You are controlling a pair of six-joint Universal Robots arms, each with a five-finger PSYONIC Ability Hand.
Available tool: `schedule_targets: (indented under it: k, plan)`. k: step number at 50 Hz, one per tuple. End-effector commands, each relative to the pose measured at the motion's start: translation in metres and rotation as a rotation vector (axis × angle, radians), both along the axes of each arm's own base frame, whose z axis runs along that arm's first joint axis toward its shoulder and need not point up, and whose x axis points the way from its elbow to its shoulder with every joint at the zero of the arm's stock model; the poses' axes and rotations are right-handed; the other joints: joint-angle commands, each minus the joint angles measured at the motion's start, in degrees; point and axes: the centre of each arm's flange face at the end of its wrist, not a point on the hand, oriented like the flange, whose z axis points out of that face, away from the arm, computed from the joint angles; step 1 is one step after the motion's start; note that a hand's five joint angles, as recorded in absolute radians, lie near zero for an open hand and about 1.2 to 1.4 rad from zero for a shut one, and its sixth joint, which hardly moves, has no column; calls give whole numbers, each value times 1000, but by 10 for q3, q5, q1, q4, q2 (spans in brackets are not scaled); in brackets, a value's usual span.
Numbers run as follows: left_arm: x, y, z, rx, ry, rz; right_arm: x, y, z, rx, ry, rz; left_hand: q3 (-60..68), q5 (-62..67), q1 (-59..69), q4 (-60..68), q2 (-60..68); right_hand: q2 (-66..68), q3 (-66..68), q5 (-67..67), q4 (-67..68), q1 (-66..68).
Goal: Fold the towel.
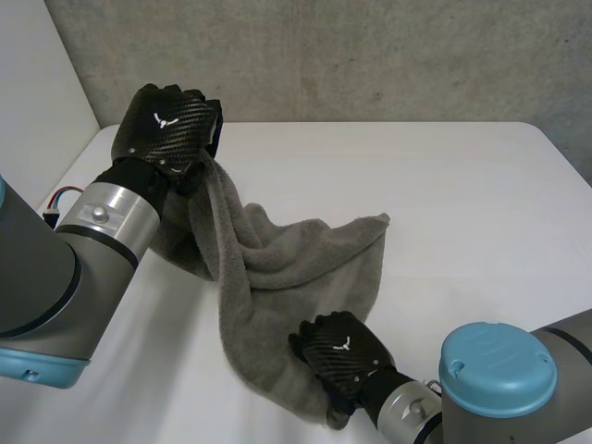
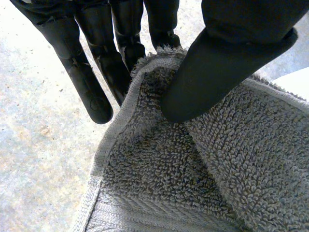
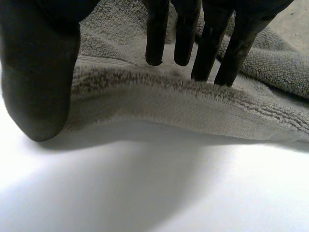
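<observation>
On table (image 1: pixel 481 203), towel (image 1: pixel 277 268) diagonal; left robot hand (image 1: pixel 166 129) pinches corner; right robot hand (image 1: pixel 342 356) unclear.

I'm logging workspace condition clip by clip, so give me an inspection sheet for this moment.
Surface: white table, bare apart from the towel.
Job's things: grey towel, crumpled and unfolded; one end is raised at the far left and the rest trails down onto the table.
Clutter: nothing seen.
Hands: left hand holds the towel up, its thumb pinching a hemmed corner against the fingers. Right hand is at the towel's near edge, with straight fingers touching the cloth and the thumb apart; no pinch seen.
Cables: nothing seen lying on the table.
Surroundings: grey concrete wall behind the table.
</observation>
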Motion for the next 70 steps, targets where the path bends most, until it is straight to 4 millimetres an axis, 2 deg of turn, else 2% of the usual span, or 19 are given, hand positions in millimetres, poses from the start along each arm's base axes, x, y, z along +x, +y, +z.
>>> schedule_targets:
  k: [1, 16, 22, 24, 27, 29, 30, 35, 41, 42, 43, 45, 46, 48, 52, 58, 62, 65, 70]
  plan:
    - [0, 0, 1, -4, 2, 0, 4, -5, 5, -20, -19, -2, 103, 118, 133, 102, 103, 20, 16, 19, 16, 20]
    - [0, 0, 1, -4, 2, 0, 13, -9, 13, -52, -47, 13, 103, 118, 133, 102, 103, 77, 74, 77, 73, 77]
    - [0, 0, 1, -3, 1, 0, 15, -8, 9, -42, -42, 18, 103, 118, 133, 102, 103, 202, 198, 201, 197, 202]
    - [0, 0, 1, -3, 1, 0, 15, -6, 7, -36, -39, 24, 103, 118, 133, 102, 103, 314, 310, 313, 310, 314]
    - [0, 0, 1, -3, 1, 0, 15, -5, 6, -32, -40, 31, 103, 118, 133, 102, 103, 377, 373, 376, 372, 377]
    - [0, 0, 1, -3, 3, 0, 16, -3, 7, -24, -49, 56, 103, 118, 133, 102, 103, 547, 543, 546, 543, 547]
    - [0, 0, 1, -3, 3, 0, 16, -3, 7, -24, -49, 56, 103, 118, 133, 102, 103, 548, 544, 547, 543, 548]
    - [0, 0, 1, -3, 1, 0, 17, -4, 13, -30, -64, 65, 103, 118, 133, 102, 103, 548, 544, 547, 543, 548]
    - [1, 2, -1, 8, -4, 1, 13, -10, 51, -111, -128, 42, 103, 118, 133, 102, 103, 548, 544, 547, 543, 548]
    - [3, 3, -3, 13, -9, 3, 8, -19, 64, -136, -143, 14, 103, 118, 133, 102, 103, 548, 544, 547, 543, 548]
    - [3, 3, -3, 13, -9, 3, 8, -19, 64, -136, -143, 14, 103, 118, 133, 102, 103, 548, 544, 547, 543, 548]
    - [7, 6, -7, 24, -20, 8, -17, -53, 99, -203, -158, -112, 103, 118, 133, 102, 103, 548, 544, 547, 543, 548]
    - [7, 6, -8, 24, -20, 8, -17, -53, 99, -203, -158, -112, 103, 118, 133, 102, 103, 548, 544, 547, 543, 548]
    - [9, 8, -8, 24, -25, 10, -51, -80, 136, -243, -159, -236, 103, 118, 133, 102, 103, 548, 544, 547, 543, 548]
    - [16, 19, -13, 58, -43, 13, -76, -98, 156, -250, -118, -296, 103, 118, 133, 102, 103, 548, 544, 547, 543, 548]
    - [22, 37, -34, 153, -96, 2, -104, -106, 158, -193, 34, -271, 103, 118, 133, 102, 103, 548, 544, 547, 543, 548]
    - [24, 42, -50, 215, -136, 0, -109, -103, 152, -176, 129, -231, 103, 118, 133, 102, 103, 548, 544, 547, 543, 548]
    - [24, 44, -79, 294, -229, -4, -112, -101, 145, -176, 227, -184, 103, 118, 133, 102, 103, 548, 544, 547, 543, 548]
    - [22, 34, -108, 317, -371, -8, -109, -118, 123, -114, 298, -149, 103, 118, 133, 102, 103, 548, 544, 547, 543, 548]
